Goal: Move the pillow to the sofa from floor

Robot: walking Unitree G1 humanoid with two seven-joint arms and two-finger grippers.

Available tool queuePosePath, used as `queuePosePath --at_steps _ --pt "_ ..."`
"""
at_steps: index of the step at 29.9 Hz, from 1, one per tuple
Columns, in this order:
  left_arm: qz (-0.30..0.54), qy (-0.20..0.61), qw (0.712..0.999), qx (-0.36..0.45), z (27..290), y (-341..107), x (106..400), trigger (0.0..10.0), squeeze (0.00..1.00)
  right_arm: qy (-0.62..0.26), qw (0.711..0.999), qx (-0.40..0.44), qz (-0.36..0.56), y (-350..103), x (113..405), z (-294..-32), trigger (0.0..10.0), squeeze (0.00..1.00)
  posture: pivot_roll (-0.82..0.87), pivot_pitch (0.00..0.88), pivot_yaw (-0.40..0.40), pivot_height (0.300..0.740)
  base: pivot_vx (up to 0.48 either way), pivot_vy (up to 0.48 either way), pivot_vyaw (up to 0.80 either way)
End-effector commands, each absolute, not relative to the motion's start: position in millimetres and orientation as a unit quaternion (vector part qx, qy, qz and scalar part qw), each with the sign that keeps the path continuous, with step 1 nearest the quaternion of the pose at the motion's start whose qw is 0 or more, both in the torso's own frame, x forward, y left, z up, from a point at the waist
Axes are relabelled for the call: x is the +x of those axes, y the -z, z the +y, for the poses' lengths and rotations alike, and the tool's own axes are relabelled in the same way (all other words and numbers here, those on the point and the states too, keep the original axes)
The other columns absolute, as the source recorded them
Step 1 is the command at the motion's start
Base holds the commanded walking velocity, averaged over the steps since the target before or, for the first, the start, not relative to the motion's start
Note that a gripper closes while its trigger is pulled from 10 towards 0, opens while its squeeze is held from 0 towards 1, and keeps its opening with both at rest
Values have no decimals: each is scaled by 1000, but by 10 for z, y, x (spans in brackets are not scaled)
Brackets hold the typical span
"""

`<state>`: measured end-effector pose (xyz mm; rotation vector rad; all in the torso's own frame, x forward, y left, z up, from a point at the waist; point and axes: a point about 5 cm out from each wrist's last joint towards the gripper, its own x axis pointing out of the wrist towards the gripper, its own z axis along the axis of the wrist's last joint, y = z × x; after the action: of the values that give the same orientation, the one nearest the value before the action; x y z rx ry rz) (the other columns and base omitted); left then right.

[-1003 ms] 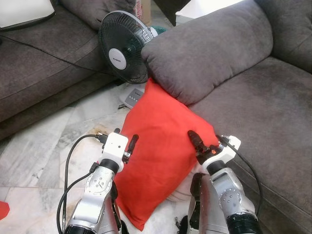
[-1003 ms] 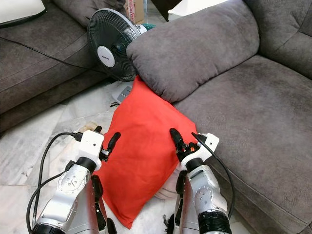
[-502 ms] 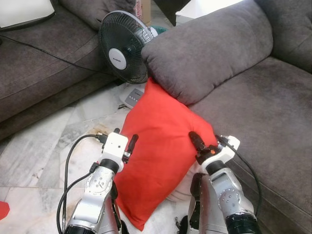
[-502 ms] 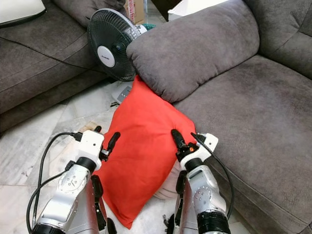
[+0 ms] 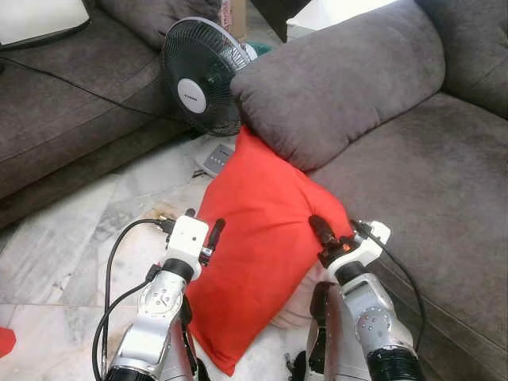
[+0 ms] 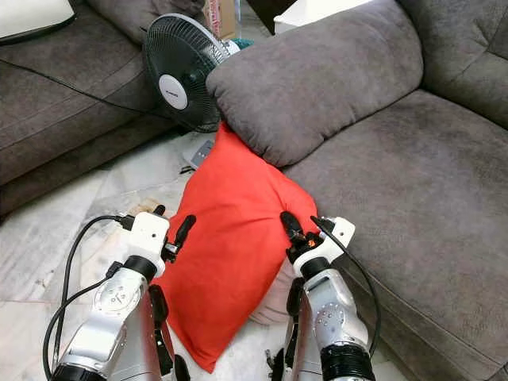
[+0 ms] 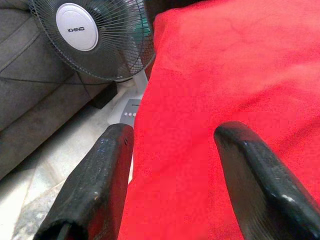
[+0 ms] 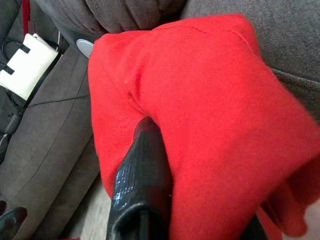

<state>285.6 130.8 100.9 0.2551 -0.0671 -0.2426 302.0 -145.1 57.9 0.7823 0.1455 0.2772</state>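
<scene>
**Red pillow pinched at right edge, leaning on sofa front**

Red pillow (image 5: 262, 238) stands on edge on the marble floor (image 5: 71, 246), tilted, upper corner tucked under the grey sofa cushion (image 5: 341, 75), right side against the sofa (image 5: 429, 182) front. Not on the seat yet.

Right gripper (image 6: 295, 231) is at the pillow's right edge, fingers pinching a fold of the red fabric; right wrist view shows one black finger (image 8: 142, 185) pressed into the cloth with fabric bunched over it.

Left gripper (image 7: 172, 165) sits at the pillow's left edge, fingers spread, straddling the edge of the fabric, not clamped on it.

Black table fan (image 5: 200, 75) stands on the floor just behind the pillow, beside the second sofa (image 5: 63, 103).
</scene>
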Motion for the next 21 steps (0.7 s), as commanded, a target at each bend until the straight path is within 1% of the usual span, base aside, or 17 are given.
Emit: queuePosePath --at_steps 1,3,8,16,21 --pt "-30 123 983 132 1305 -987 2850 10000 0 -138 911 382 74 -545 2993 -1424 0 0 160 132 -23 478 0 0 0" --pt "-30 123 983 132 1305 -987 2850 10000 0 -138 911 382 74 -545 2993 -1424 0 0 160 132 -23 478 0 0 0" --pt "-28 122 983 133 1319 -980 2834 10000 0 -144 931 316 112 -471 2965 -1382 0 0 156 137 -19 478 0 0 0" --pt "-28 122 983 133 1318 -980 2836 10000 0 -142 937 299 114 -455 2964 -1378 0 0 156 131 -18 478 0 0 0" --pt "-29 122 983 133 1318 -982 2835 10000 0 -131 949 266 105 -478 2980 -1406 0 0 155 127 -18 478 0 0 0"
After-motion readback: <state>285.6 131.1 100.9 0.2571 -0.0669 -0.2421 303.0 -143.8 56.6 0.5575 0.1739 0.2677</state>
